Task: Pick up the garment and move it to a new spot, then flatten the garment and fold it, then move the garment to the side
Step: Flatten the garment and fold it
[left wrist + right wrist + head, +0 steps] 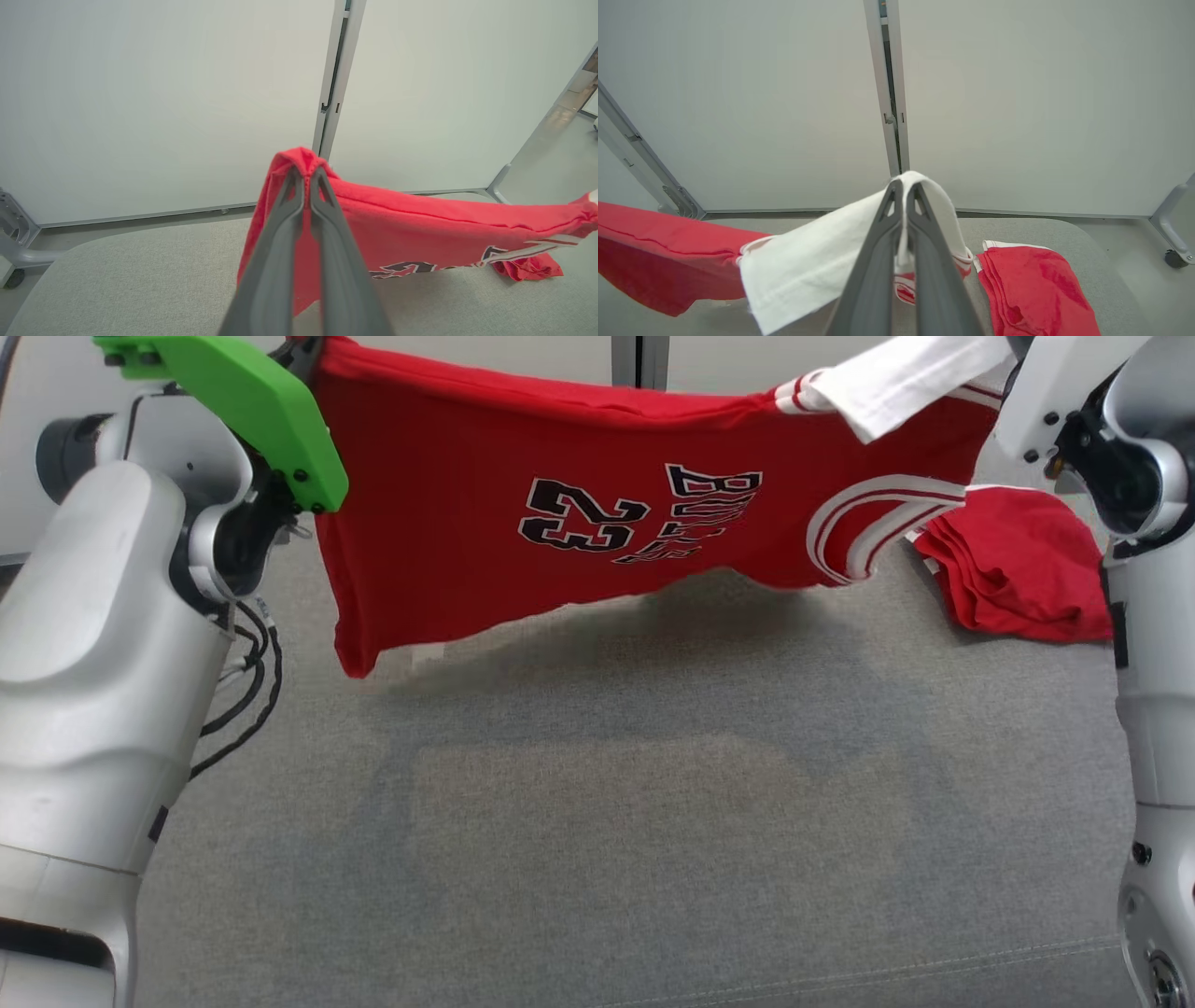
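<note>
The garment (485, 504), a red jersey printed with 23 and a team name, hangs stretched sideways above the table (597, 821), its top edge pulled almost straight between the 2 grippers. The lettering reads sideways in the head view. Its lower hem is uneven: it droops lowest at the robot's left corner and rises toward the right, casting a shadow on the grey surface beneath.

The left gripper (306, 170) has its fingers pinched together on the red corner of the top edge, cloth bunched over the tips. The right gripper (904, 184) is likewise clamped tight, on the white sleeve (896, 383), which drapes over its fingers.

A folded red garment (1022, 569) lies on the table at the right, just beside the jersey's hanging right end and close to the table's rounded far corner. A broad stretch of grey surface runs from the hem toward the near edge. Behind the far edge stand pale panels (163, 107) joined by a metal post (334, 70). A green plate (252, 411) sits on the left wrist.
</note>
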`<state>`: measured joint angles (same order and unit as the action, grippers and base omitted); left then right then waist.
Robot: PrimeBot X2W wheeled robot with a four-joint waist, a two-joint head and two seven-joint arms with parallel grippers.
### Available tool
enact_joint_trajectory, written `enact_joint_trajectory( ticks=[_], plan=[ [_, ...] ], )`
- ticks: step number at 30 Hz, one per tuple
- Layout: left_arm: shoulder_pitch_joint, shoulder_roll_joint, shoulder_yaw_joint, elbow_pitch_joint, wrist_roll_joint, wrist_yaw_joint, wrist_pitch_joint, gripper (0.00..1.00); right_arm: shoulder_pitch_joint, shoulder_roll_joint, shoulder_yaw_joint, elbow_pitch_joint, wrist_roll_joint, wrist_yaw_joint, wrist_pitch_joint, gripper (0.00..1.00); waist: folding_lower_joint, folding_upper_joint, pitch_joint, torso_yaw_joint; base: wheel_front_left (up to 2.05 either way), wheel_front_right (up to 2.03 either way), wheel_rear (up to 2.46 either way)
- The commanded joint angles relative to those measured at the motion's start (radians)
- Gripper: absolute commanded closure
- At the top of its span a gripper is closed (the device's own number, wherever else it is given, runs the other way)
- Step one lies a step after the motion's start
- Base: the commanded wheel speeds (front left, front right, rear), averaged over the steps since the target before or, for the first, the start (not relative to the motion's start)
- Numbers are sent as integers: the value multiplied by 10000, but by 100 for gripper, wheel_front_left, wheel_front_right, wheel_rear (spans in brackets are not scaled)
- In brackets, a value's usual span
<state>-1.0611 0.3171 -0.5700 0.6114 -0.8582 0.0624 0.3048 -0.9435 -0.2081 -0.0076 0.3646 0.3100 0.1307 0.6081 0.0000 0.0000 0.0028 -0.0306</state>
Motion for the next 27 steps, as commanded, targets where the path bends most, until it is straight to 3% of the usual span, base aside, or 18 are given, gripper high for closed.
enact_joint_trajectory(
  ticks=[1, 17, 27],
  plan=[
    [-245, 105, 1, -144, 145, 110, 93, 100, -270, -58, -38, -87, -59, 0, 67, 100, 0, 0, -216, -30, 0, 0, 0],
    [-1192, 755, -297, -1232, 498, 462, 1181, 100, -1837, -268, -133, -298, -614, 0, 1456, 100, 0, 0, -651, -192, 0, 0, 0],
    [-1814, 639, -373, -1019, 464, 774, 1917, 100, -2730, -118, -491, 121, -1362, 0, 2040, 100, 0, 0, 276, -101, 0, 0, 0]
  ],
)
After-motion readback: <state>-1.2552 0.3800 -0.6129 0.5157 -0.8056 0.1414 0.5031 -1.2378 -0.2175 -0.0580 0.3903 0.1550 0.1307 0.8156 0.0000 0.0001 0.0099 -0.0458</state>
